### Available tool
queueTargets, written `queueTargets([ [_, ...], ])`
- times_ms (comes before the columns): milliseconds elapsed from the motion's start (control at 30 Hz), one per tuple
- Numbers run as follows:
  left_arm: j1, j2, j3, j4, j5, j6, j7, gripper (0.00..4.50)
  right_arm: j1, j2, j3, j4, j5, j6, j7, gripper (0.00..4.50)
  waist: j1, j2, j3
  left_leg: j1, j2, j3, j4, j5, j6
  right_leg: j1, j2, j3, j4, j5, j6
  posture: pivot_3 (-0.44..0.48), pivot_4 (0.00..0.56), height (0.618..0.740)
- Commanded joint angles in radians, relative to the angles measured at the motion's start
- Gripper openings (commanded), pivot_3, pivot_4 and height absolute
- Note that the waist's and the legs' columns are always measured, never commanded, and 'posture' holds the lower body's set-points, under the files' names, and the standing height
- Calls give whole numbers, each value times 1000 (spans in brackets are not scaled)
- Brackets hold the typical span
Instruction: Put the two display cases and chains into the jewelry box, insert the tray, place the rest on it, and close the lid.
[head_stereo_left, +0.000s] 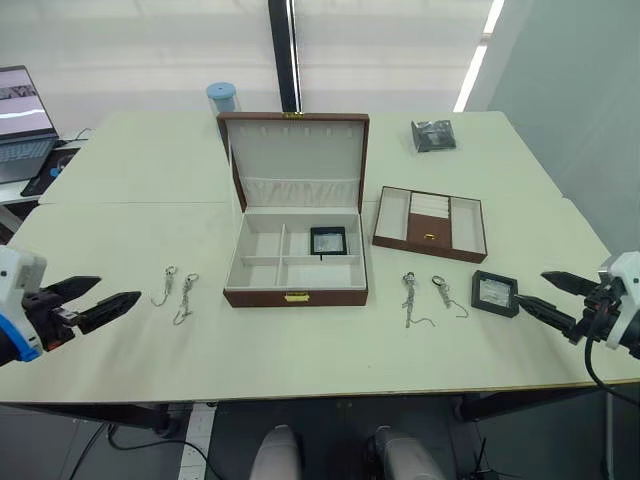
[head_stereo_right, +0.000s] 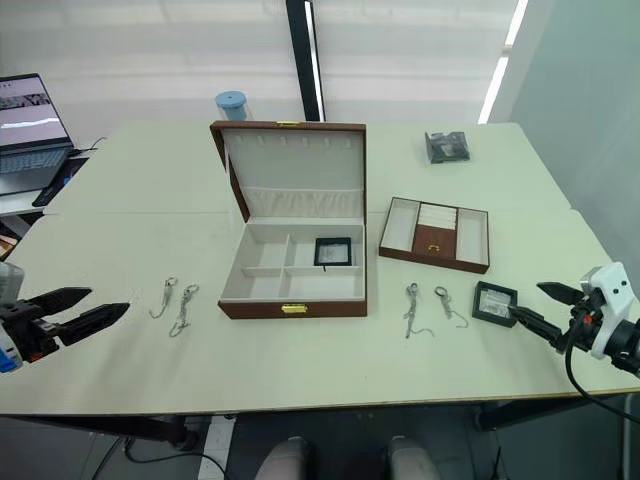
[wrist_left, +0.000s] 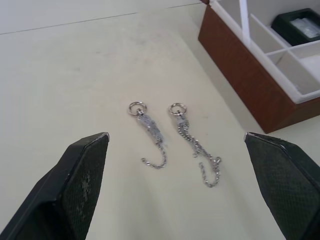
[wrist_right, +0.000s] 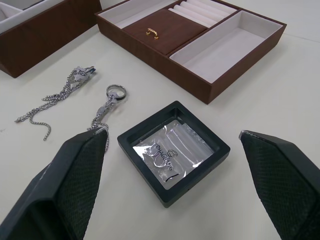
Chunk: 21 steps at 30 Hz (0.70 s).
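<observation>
One display case (head_stereo_left: 328, 240) is lodged in the jewelry box (head_stereo_left: 295, 296); second case (head_stereo_left: 495, 293), chains (head_stereo_left: 175, 290), tray (head_stereo_left: 430, 227) are left outside it; both grippers (head_stereo_left: 112, 300) (head_stereo_left: 533, 292) are held wide open, empty

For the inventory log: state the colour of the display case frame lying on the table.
Black, framing a clear window; display case shows best in the right wrist view.

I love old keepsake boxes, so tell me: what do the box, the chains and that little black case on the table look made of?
Box: reddish-brown wood or wood-look veneer, going by the grain, with a cream fabric-like lining and a gold metal clasp.
Chains: silvery metal; the links and rings glint.
Case: matte black frame, probably plastic, around a clear film window that wrinkles and reflects light.
</observation>
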Motion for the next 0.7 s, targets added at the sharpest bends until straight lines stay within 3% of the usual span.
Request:
queueTargets([
  [33,30,-1,47,33,20,-78,42,4487,-13,-12,-31,26,-27,-53,10,4500,-1,0,0,0,0,0,0,0,0,0,0,0,0,0,0,0,150,740],
  [700,89,-18,23,16,-34,-110,107,4487,-57,-9,-16,122,-79,-138,47,4500,-2,0,0,0,0,1,0,0,0,0,0,0,0,0,0,0,150,740],
])
